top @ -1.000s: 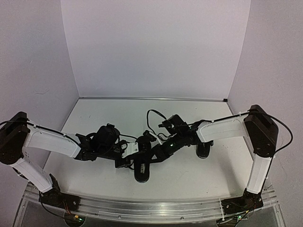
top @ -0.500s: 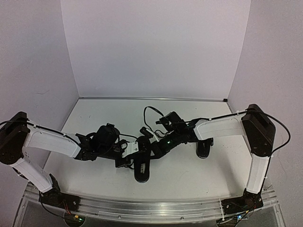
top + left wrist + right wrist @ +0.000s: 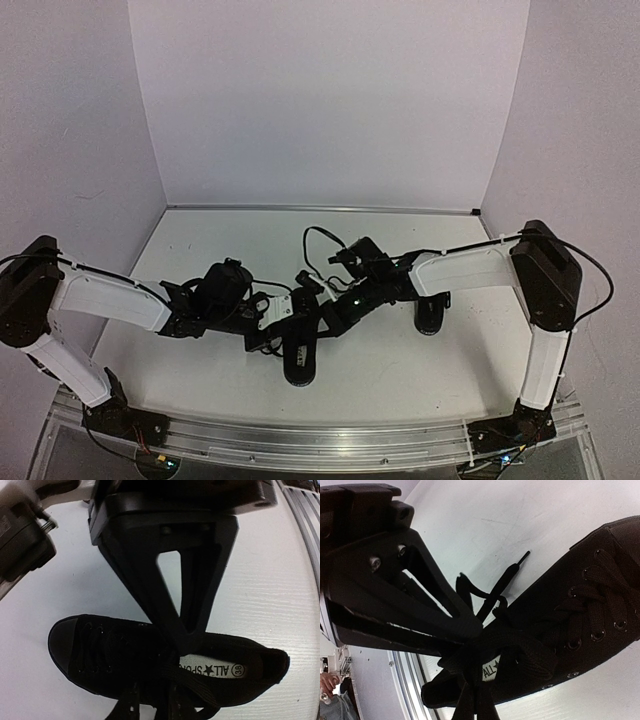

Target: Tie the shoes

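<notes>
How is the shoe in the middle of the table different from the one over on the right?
The middle shoe lies between the left gripper and right gripper, its loose laces bunched at the right gripper's tips; the right-hand shoe sits apart with no gripper at it. More of the middle shoe shows; the right-hand shoe is partly hidden under the right arm. Both are all black.

I have one all-black low shoe upright on its sole mid-table, heel toward six o'clock, toe toward twelve. Its thin black laces bunch over the opening by the pale label. A second shoe sits apart at three o'clock.
</notes>
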